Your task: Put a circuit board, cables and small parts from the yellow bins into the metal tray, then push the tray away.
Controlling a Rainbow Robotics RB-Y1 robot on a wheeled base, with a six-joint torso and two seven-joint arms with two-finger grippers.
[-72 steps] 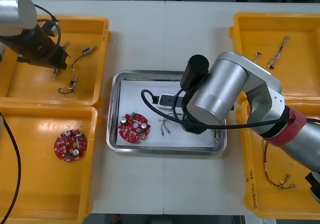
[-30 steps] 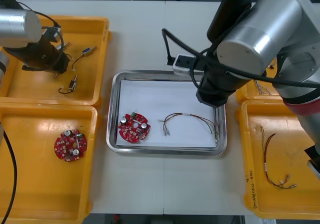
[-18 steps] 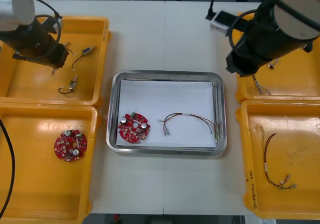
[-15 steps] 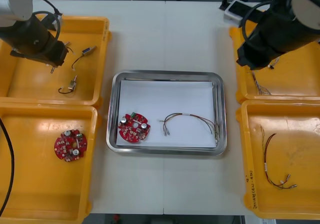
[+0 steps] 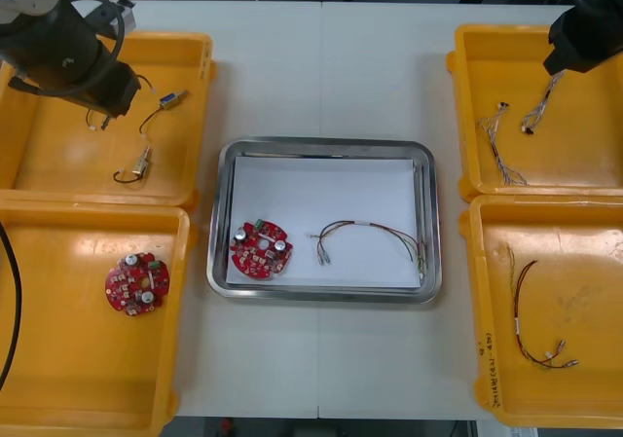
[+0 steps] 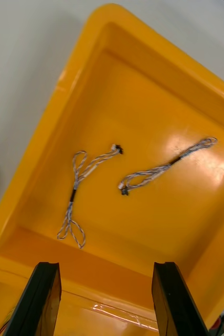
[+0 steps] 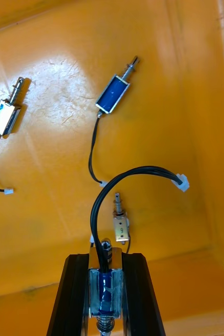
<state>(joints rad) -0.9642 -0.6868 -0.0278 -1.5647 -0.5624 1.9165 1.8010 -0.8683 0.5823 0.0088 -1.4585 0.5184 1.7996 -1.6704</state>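
— Status on the left side?

— I have the left gripper (image 7: 106, 262) at ten o'clock from the metal tray (image 5: 321, 148), over the far left bin (image 5: 58, 169). Its jaws are pinching a small metal part (image 7: 105, 286), blue-bodied, with its black lead (image 7: 138, 168) arching out ahead of the fingers. Three more small parts (image 7: 113, 94) lie on the bin floor beyond.

— And the tray?

— Dead centre of the table (image 5: 321, 67). A circuit board (image 5: 261, 249) sits at its eight o'clock and a red and yellow cable (image 5: 375, 231) at its four o'clock, both on the white liner (image 5: 321, 189), not touching.

— So which step is this?

— I'd call it the small-parts step: part gripped, not yet delivered. The right gripper (image 6: 106, 268) hangs at two o'clock over the far right bin (image 5: 574, 160), jaws spread wide with nothing between them. Two blue and white cables (image 6: 75, 199) lie below it, but I read that as drawing away after laying a cable in the tray.

— Next move?

— I'd carry the part toward four o'clock and into the tray. It needs to stay high enough that the trailing lead clears the bin wall and the tray rim. Then I'd set it on the bare twelve o'clock half of the liner. On the right, I'd line the jaws across one cable's twisted middle before going down. The two lie near each other but apart, so one should come up alone.
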